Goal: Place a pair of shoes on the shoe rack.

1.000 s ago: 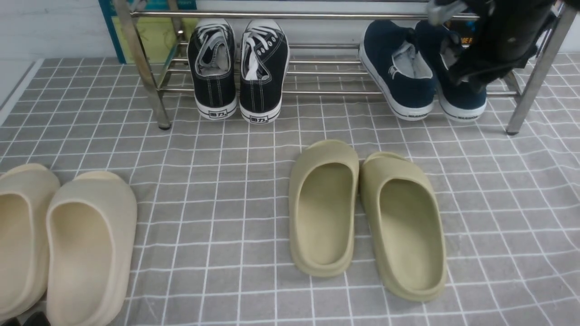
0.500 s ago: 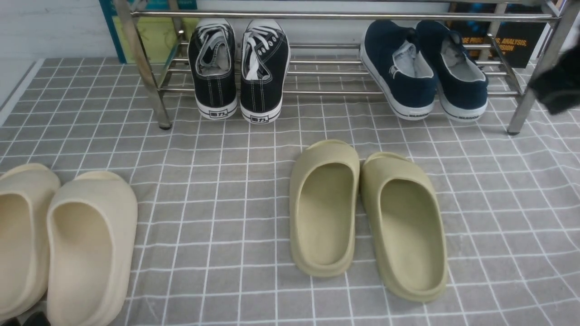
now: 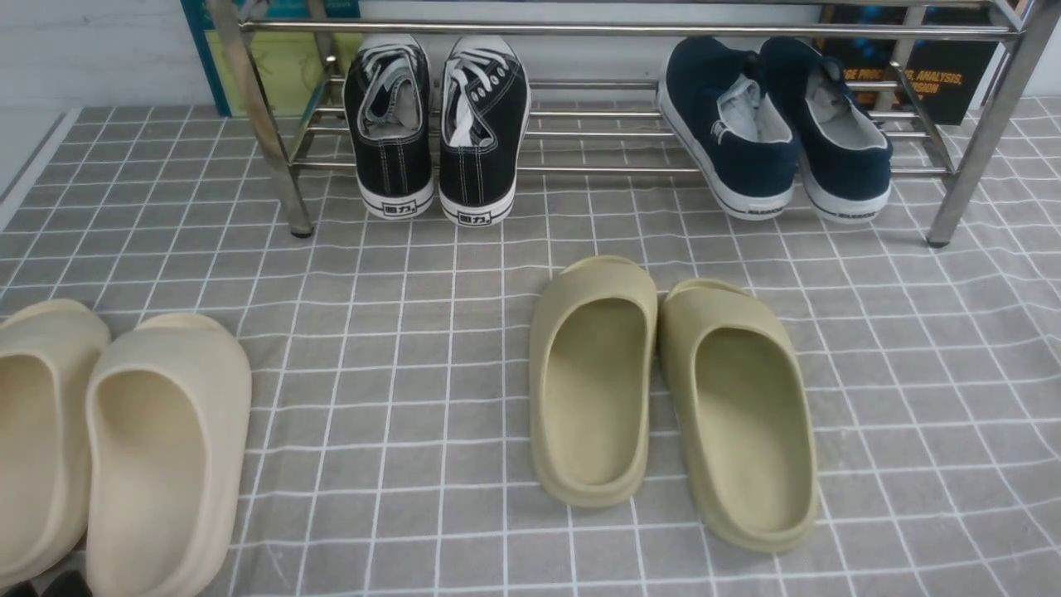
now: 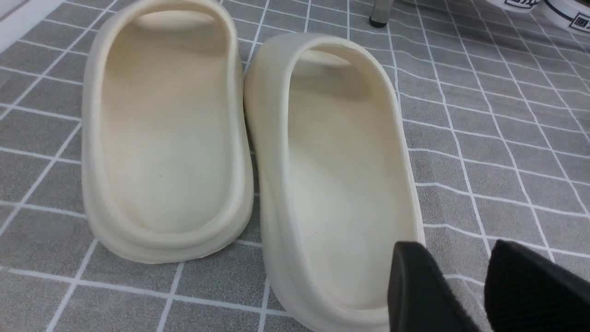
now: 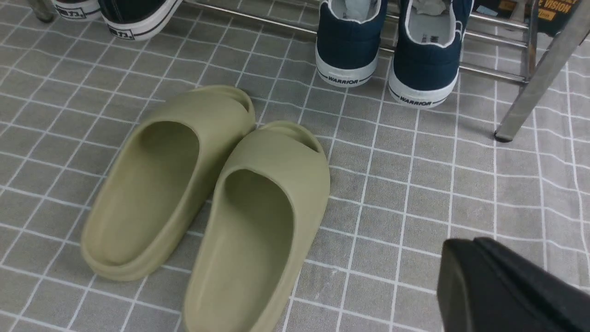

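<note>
We see the pair of shoes (image 3: 754,166), navy, side by side on the low bars of the shoe rack (image 3: 613,29), at its right end, heels toward us. Our right fingers (image 5: 498,286) are closed and empty, well apart from the shoes. Our left fingers (image 4: 424,286) stand parted by a cream slipper (image 4: 341,161), farther off.

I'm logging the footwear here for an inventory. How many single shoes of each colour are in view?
Navy slip-on shoes: 2
Black lace-up sneakers: 2
Olive slippers: 2
Cream slippers: 2
Total: 8
</note>
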You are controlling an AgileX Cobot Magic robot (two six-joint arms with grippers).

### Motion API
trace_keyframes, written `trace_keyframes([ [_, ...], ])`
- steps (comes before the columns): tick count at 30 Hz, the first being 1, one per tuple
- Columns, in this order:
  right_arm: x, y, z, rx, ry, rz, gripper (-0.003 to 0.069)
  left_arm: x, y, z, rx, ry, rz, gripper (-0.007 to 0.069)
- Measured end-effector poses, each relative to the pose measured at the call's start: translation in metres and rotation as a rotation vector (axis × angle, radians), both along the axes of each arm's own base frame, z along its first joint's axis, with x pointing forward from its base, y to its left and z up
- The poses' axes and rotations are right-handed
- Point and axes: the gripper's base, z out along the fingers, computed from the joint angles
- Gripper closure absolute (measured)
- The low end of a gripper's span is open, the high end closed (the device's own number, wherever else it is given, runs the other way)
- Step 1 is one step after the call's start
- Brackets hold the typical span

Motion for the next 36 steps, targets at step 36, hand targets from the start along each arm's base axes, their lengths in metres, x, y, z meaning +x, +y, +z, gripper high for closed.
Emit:
trace_keyframes([
  [36,-0.079,-0.038,-0.200,0.050,-0.317,-0.305,0.0662,0.000,0.000,0.000,0.000,-0.002,0.000,0.0386],
])
